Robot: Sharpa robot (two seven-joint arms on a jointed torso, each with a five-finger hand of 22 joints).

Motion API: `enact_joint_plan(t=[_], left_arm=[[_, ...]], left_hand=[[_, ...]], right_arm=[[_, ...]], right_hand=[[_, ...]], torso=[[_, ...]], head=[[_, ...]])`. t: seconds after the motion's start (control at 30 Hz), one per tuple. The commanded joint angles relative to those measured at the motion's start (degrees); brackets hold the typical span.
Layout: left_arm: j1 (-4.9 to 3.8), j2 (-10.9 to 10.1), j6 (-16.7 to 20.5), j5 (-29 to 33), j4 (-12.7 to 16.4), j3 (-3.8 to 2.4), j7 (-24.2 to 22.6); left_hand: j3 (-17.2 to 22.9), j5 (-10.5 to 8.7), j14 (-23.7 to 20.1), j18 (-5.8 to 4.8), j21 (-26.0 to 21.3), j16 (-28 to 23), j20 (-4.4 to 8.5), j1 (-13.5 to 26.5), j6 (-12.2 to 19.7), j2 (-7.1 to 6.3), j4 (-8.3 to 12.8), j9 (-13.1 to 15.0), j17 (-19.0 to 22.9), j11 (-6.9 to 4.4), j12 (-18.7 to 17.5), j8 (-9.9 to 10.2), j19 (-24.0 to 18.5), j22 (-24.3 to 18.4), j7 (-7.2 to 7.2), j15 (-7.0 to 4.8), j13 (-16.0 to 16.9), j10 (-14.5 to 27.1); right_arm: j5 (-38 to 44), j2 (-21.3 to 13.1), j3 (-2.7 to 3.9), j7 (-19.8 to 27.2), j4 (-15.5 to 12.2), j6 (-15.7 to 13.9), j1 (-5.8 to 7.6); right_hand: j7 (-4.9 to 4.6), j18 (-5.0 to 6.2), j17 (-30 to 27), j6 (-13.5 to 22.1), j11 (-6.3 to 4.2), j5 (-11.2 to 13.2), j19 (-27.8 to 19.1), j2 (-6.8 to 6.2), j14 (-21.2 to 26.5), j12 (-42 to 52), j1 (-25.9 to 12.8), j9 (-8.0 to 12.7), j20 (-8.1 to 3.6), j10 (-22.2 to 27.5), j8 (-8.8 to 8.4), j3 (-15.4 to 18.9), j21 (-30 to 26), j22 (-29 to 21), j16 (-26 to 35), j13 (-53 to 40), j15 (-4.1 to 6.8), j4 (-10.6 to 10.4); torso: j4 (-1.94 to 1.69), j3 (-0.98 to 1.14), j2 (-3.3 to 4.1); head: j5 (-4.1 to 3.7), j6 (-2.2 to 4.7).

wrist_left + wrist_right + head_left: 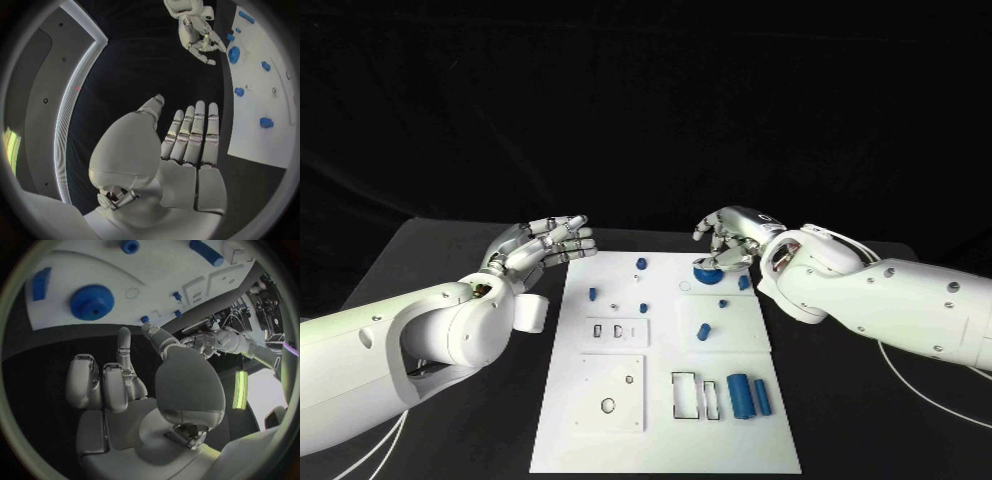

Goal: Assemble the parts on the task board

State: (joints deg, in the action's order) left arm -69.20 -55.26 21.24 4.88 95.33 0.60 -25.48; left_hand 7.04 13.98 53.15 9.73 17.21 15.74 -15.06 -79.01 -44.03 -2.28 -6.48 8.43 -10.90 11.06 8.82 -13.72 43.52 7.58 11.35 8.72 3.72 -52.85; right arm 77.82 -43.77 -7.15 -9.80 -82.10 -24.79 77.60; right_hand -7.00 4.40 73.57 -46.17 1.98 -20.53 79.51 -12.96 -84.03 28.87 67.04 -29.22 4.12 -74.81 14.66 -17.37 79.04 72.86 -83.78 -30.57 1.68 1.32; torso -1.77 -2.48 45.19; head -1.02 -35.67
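Two hands flank the white task board (668, 400) on the black desk (459, 260): the left hand (548, 243) hovers empty with fingers straight and apart, while the right hand (737, 238) hangs, fingers curled and empty, above the blue gear (708, 273) standing near the board's far edge.

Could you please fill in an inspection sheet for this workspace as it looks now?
Surface: black table, board in the middle.
Job's things: blue gear at the board's far end; small pegs scattered; cylinders near the front.
Clutter: nothing seen.
Hands: left hand open beside the board; right hand above the gear, holding nothing.
Cables: white cable under the right arm.
Surroundings: black backdrop.
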Motion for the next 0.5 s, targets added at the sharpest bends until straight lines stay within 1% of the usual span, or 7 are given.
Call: enact_joint_plan(t=[0.03,0.17,0.23,0.27,0.33,0.37,0.5], left_arm=[[-0.07,-0.1,-1.2,0.1,-0.3,-0.05,-0.6],[-0.07,-0.2,-1.3,0.1,-0.7,-0.04,-0.7],[-0.07,-0.1,-1.4,0.1,-0.8,-0.04,-0.7],[-0.07,-0.1,-1.5,0.1,-0.8,-0.04,-0.7],[-0.07,-0.1,-1.6,0.0,-0.9,-0.04,-0.6],[-0.06,0.0,-1.7,0.0,-0.9,-0.04,-0.6],[-0.06,0.0,-1.8,0.0,-1.0,-0.04,-0.5]], left_hand=[[0.1,-0.23,-0.1,0.61,-0.2,-0.3,-0.14,0.0,0.6,0.31,0.4,-0.1,-0.1,0.45,-0.2,0.3,0.3,-0.1,2.5,0.33,0.0,-0.1],[0.1,-0.23,-0.1,0.61,-0.2,-0.3,-0.14,0.0,0.6,0.31,0.4,-0.1,-0.1,0.45,-0.2,0.3,0.3,-0.1,2.5,0.33,0.0,-0.1],[0.1,-0.22,-0.1,0.6,-0.2,-0.3,-0.14,0.0,0.6,0.33,0.4,-0.1,-0.1,0.45,-0.2,0.3,0.3,-0.1,2.5,0.33,0.0,-0.1],[0.1,-0.22,-0.1,0.6,-0.2,-0.3,-0.14,0.0,0.6,0.33,0.4,-0.1,-0.1,0.45,-0.2,0.3,0.3,-0.1,2.5,0.33,0.0,-0.1],[0.1,-0.22,-0.1,0.6,-0.2,-0.3,-0.14,0.0,0.6,0.33,0.4,-0.1,-0.1,0.45,-0.2,0.3,0.3,-0.1,2.5,0.33,0.0,-0.1],[0.1,-0.22,-0.1,0.6,-0.2,-0.3,-0.14,0.0,0.6,0.34,0.4,-0.1,-0.1,0.45,-0.2,0.3,0.3,-0.1,2.5,0.33,0.0,-0.1],[0.1,-0.21,-0.2,0.6,-0.2,-0.3,-0.14,0.0,0.6,0.36,0.5,-0.1,-0.1,0.45,-0.2,0.3,0.3,-0.1,2.49,0.34,0.0,-0.1]], right_arm=[[-7.6,-1.4,0.0,-1.1,-0.3,4.4,0.28],[-9.7,-2.6,0.0,-1.5,0.3,6.4,0.5],[-10.0,-2.6,-0.01,-1.6,0.7,7.0,0.53],[-10.1,-2.5,-0.02,-1.6,1.0,7.3,0.55],[-10.0,-2.2,-0.04,-1.6,1.7,7.7,0.55],[-9.9,-1.7,-0.07,-1.6,2.3,8.1,0.51],[-9.5,-0.6,-0.17,-1.5,3.6,8.6,0.26]], right_hand=[[0.05,-0.67,4.7,1.9,0.03,-0.3,1.1,0.59,-3.8,15.9,1.8,-1.2,0.22,1.9,3.89,2.2,1.0,2.0,-2.2,-16.0,0.42,-2.0],[0.01,-1.01,10.0,2.8,0.13,-0.4,2.0,0.73,-4.7,31.5,2.8,-1.3,0.29,-2.4,5.89,3.1,2.0,3.7,-4.2,-30.6,0.16,-3.2],[-0.19,-1.02,11.9,3.6,0.33,0.1,2.0,0.82,-5.1,38.7,3.3,-1.1,0.47,-4.3,6.73,3.6,2.1,3.9,-4.8,-37.3,-0.06,-4.0],[-0.52,-1.09,13.6,4.3,0.64,0.5,2.3,1.02,-5.4,43.8,3.8,-1.0,0.75,-5.5,7.48,4.2,2.3,4.3,-5.4,-42.1,-0.42,-4.7],[-0.7,-1.16,14.3,4.9,0.93,0.5,2.4,1.19,-5.5,48.3,4.2,-0.7,1.01,-7.3,8.02,4.7,2.5,4.7,-5.6,-46.3,-0.64,-5.3],[-0.85,-1.23,14.9,5.2,1.09,0.3,2.7,1.36,-5.6,50.9,4.5,-0.5,1.17,-8.4,8.54,4.9,2.7,5.1,-5.8,-48.8,-0.8,-5.8],[-0.95,-1.39,15.7,5.3,1.21,-0.2,3.1,1.54,-5.8,53.4,4.9,-0.3,1.3,-9.7,9.09,4.8,3.1,5.8,-6.0,-51.2,-0.93,-6.2]], torso=[[0.38,0.26,-0.26],[0.58,0.51,-0.33],[0.61,0.57,-0.35],[0.58,0.54,-0.32],[0.59,0.56,-0.31],[0.5,0.45,-0.32],[0.39,0.46,-0.26]], head=[[0.04,-0.01],[0.22,-0.18],[0.21,-0.25],[0.2,-0.26],[0.18,-0.17],[0.13,-0.19],[0.05,-0.27]])
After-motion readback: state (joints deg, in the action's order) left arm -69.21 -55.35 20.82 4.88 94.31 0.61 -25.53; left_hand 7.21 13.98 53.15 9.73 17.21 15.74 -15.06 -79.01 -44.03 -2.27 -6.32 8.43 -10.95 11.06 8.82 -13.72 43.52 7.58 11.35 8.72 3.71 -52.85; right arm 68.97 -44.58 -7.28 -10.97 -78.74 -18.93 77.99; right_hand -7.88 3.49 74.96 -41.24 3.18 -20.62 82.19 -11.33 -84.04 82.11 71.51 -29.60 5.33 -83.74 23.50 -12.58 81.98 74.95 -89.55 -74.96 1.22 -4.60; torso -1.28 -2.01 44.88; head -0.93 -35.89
